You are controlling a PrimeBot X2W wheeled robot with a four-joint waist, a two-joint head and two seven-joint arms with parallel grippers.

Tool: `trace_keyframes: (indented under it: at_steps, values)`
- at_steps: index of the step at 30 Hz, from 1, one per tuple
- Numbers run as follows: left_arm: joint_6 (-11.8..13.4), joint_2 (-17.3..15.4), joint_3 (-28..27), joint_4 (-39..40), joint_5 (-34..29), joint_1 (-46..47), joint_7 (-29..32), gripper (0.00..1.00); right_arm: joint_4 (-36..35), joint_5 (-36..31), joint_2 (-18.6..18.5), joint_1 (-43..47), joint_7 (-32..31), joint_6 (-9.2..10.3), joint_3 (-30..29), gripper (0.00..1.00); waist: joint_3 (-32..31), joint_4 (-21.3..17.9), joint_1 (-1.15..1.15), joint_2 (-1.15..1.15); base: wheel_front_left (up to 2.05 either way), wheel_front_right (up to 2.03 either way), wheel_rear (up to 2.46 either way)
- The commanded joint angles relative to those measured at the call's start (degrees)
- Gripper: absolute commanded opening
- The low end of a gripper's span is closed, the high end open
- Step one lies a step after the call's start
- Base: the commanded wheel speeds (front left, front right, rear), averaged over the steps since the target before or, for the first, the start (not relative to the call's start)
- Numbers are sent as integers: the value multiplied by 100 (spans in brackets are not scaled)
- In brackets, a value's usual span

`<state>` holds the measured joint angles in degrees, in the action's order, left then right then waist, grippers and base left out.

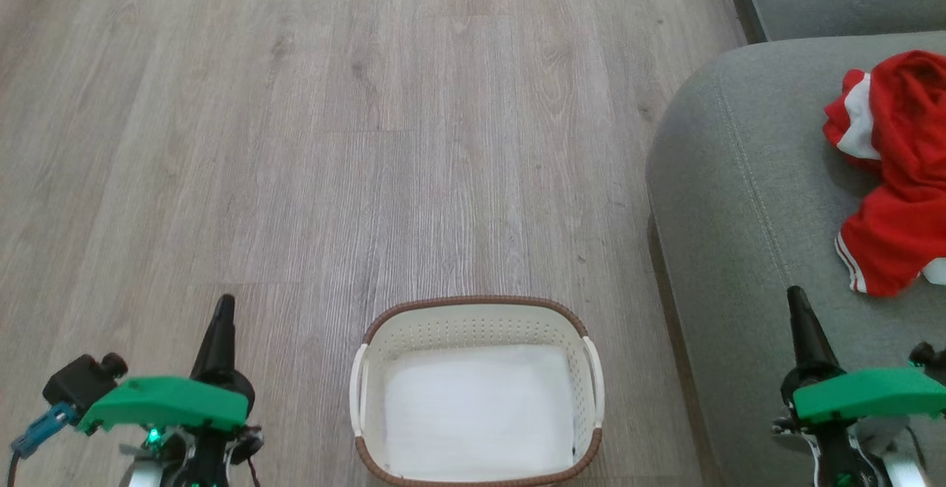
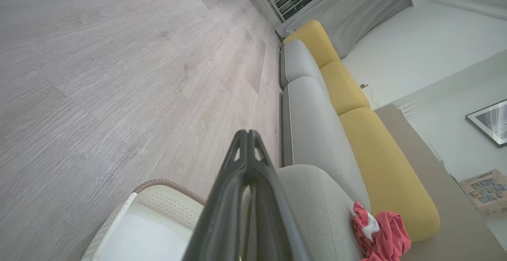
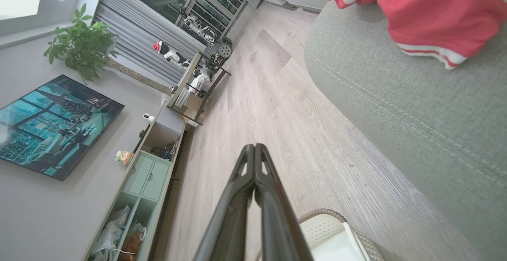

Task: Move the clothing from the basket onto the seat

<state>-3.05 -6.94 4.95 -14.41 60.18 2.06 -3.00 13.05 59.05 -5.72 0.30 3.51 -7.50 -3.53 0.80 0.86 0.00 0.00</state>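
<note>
The clothing (image 1: pixel 905 169) is bright red with white stripes and trim. The basket (image 1: pixel 473 328) is cream-white with a brown braided rim. The seat (image 1: pixel 739 236) is grey-green.

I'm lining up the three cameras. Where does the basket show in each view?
Head view: basket bottom centre.
Left wrist view: basket lower left.
Right wrist view: basket bottom edge, right of centre.
Shared landmark: red clothing on the seat.

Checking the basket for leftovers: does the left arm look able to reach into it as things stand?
Probably yes: the basket is open-topped with nothing over it, and the left gripper, shut, hangs just beside it.
</note>
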Motion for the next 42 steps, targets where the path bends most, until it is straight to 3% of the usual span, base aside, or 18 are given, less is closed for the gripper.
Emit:
trace_keyframes:
  at_steps: [1,42]
  values:
    - [-47,-23,-181,171,126,304,41,0,-166,145,-26,-293,-46,0,15,0,-1,-1,0,0,0,0,0]
    - [-342,296,-904,69,2410,387,720,0,29,2531,178,-554,-728,1,-184,0,-47,-65,0,0,0,0,0]
